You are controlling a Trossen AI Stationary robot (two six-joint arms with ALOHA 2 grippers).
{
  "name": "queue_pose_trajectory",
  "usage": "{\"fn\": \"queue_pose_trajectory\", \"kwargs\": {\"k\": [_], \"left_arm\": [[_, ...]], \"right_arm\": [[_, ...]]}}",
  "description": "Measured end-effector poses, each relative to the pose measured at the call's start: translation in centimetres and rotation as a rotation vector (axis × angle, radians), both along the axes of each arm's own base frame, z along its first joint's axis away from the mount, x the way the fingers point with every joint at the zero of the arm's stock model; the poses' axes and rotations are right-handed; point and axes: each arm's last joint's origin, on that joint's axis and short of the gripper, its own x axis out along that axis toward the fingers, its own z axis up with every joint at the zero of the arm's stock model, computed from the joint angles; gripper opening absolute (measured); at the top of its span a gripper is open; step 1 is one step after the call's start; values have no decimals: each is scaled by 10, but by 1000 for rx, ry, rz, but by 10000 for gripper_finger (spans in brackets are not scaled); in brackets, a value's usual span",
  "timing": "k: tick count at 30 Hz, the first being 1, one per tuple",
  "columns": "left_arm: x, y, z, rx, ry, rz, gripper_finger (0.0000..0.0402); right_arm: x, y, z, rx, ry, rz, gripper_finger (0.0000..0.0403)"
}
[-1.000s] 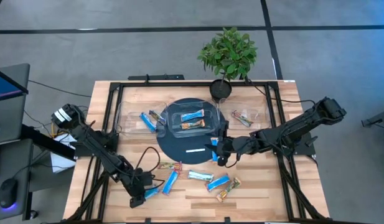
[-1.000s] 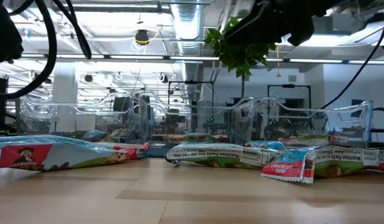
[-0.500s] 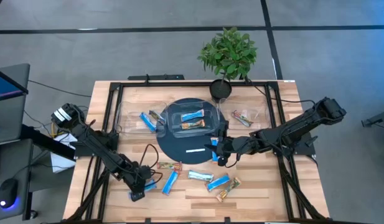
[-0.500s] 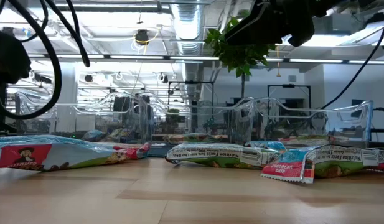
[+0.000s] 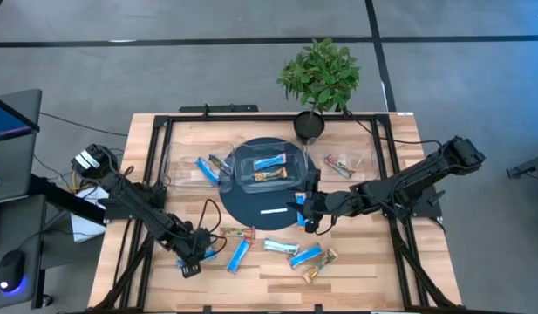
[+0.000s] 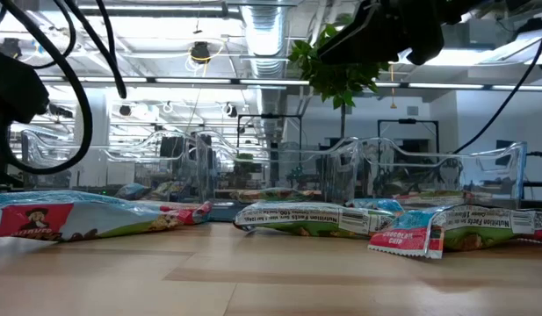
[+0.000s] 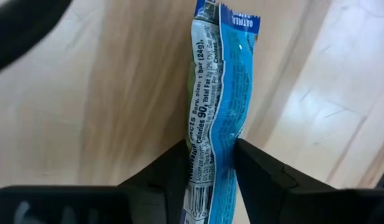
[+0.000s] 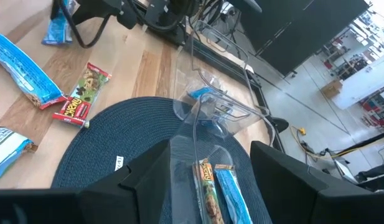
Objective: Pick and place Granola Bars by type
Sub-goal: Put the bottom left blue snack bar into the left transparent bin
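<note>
Since the earlier frame our left hand [image 7: 210,163] came down over a blue granola bar [image 7: 218,93] on the surface and began closing on it; right hand [image 8: 207,163] hung open, so sorting could proceed.

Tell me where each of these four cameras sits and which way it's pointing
High: overhead, straight down on the table; both arms show.
Low: at tabletop height, level across the bars into the room; arm parts hang at top.
Left wrist: on the left arm, looking down at a blue bar between its fingers.
Right wrist: on the right arm, facing the dark mat and clear bins; its fingers frame the view.
Shared: the high view also shows that mat.
</note>
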Motion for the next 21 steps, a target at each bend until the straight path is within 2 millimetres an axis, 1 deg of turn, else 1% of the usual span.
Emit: {"fn": "queue_pose_trajectory", "kwargs": {"k": [10,12,16,19,21], "left_arm": [[0,11,-1,52,48,-28,80],[0,13,1,93,62,-42,76],[2,17,15,282,85,-66,71],[6,17,36,392,72,-63,70],[8,17,46,458,59,-64,70]], "right_arm": [[0,0,0,19,-1,-9,216],[0,0,-1,26,3,-12,216],[-1,0,-2,38,12,-20,216],[-1,0,-2,49,10,-27,216],[-1,-1,-3,56,13,-31,216]]}}
